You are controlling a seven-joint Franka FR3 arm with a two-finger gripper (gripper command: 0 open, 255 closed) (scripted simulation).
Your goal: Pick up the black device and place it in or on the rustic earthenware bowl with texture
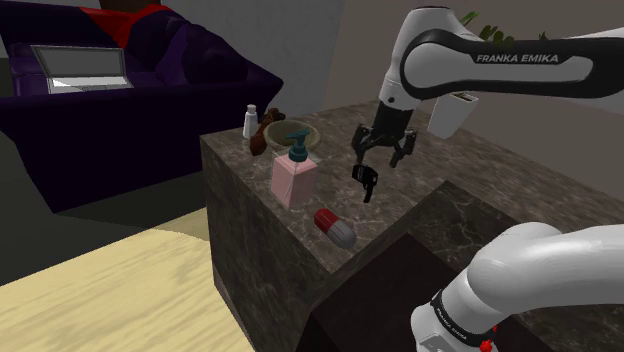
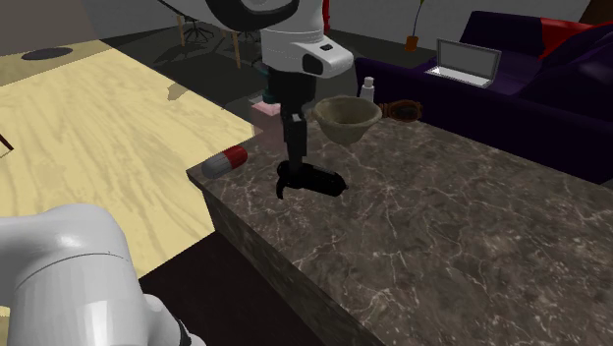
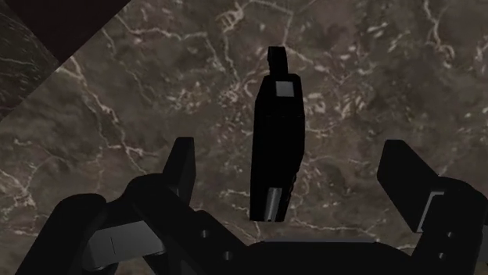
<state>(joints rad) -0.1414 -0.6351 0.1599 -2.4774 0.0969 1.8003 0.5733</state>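
Note:
The black device [image 3: 278, 141], a slim oblong handset, lies on the dark marble counter [image 3: 141, 101]. My gripper [image 3: 289, 148] hangs just above it, open. Its fingers [image 3: 181, 164] stand wide on either side of the device and do not touch it. In the shoulder view the gripper [image 1: 382, 150] sits right over the device [image 1: 365, 181]. The brownish bowl [image 1: 295, 137] stands further along the counter toward that view's left. In the second exterior view the gripper [image 2: 291, 169] comes down on the device [image 2: 314, 181], and the bowl [image 2: 347, 118] is behind it.
A pink soap dispenser [image 1: 293, 176] stands left of the device in the shoulder view, near the counter edge. A red and grey capsule [image 1: 335, 228] lies at the edge. A small white bottle [image 1: 251, 122] and a brown brush [image 1: 265, 132] sit by the bowl. A purple sofa [image 1: 150, 90] holds a laptop [image 1: 85, 68].

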